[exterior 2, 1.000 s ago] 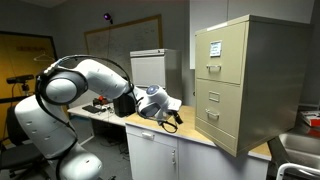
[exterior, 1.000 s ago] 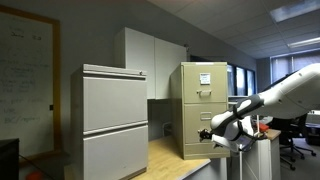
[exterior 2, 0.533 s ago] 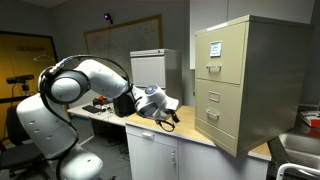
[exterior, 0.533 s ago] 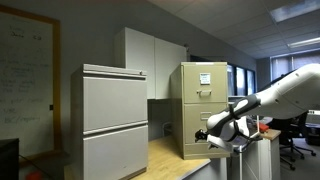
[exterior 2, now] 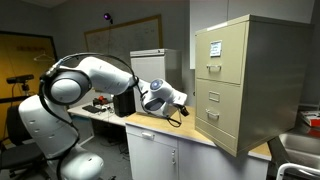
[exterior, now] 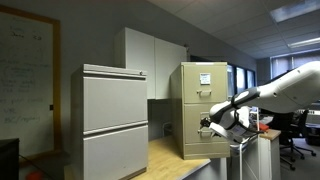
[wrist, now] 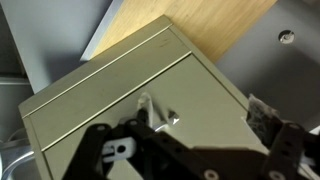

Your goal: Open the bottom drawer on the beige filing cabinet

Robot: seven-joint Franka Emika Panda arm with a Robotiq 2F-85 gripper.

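The beige filing cabinet (exterior: 205, 95) (exterior 2: 250, 80) stands on a wooden tabletop (exterior: 172, 160) (exterior 2: 165, 125). Its bottom drawer (exterior 2: 222, 122) (wrist: 205, 85) is shut, with a small metal handle (wrist: 160, 110) on its front. My gripper (exterior: 207, 128) (exterior 2: 186, 103) (wrist: 205, 125) is open and empty. It points at the bottom drawer's front at about handle height and hovers close to it without touching. In the wrist view the handle lies just inside one finger. In an exterior view my arm hides part of the drawer front.
A wider pale grey cabinet (exterior: 113, 125) stands beside the beige one, with a tall white cupboard (exterior: 150, 60) behind. A white cabinet (exterior 2: 150, 65) and clutter sit on the desk behind my arm. An office chair (exterior: 296, 140) stands far off.
My gripper has risen a little and moved toward the beige cabinet's front. The drawer has not moved.
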